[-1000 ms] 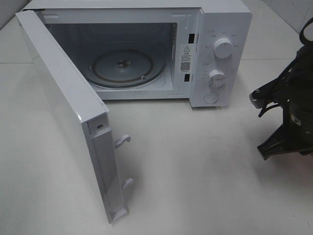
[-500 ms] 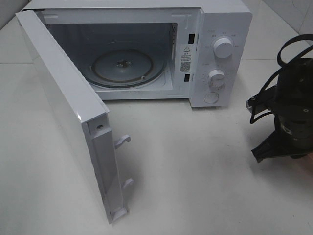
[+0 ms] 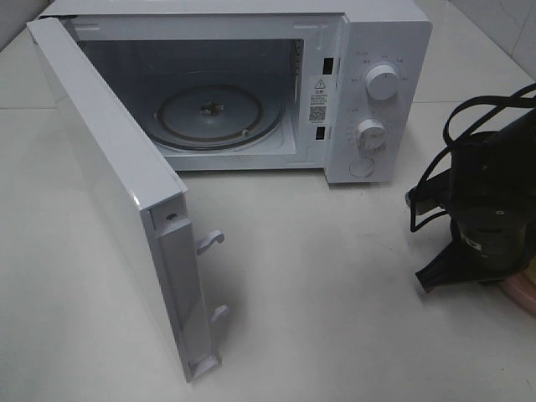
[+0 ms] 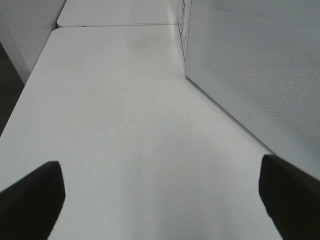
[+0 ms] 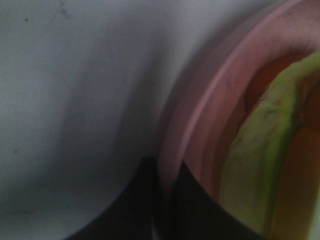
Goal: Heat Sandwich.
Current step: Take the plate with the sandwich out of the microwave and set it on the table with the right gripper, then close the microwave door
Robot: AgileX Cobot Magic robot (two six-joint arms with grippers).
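Right pincer (image 5: 167, 200) pinches the plate (image 5: 210, 100) rim near the surface's (image 3: 335, 293) right edge; left pincer (image 4: 160, 200) gapes wide. Such a thin rim hold could tip, sliding the sandwich (image 5: 260, 150) off.

A staged test bench of a robot lab is suggested rather than a lived-in kitchen. A white microwave (image 3: 251, 84), its door (image 3: 117, 201) swung open and its glass turntable (image 3: 211, 115) exposed, is set on a plain white counter (image 3: 335, 293) with no cupboards or sink around it. A black robot arm (image 3: 486, 209) trailing loose cables is seen at the counter's right. A second white counter top (image 4: 115, 12) is butted against the first.
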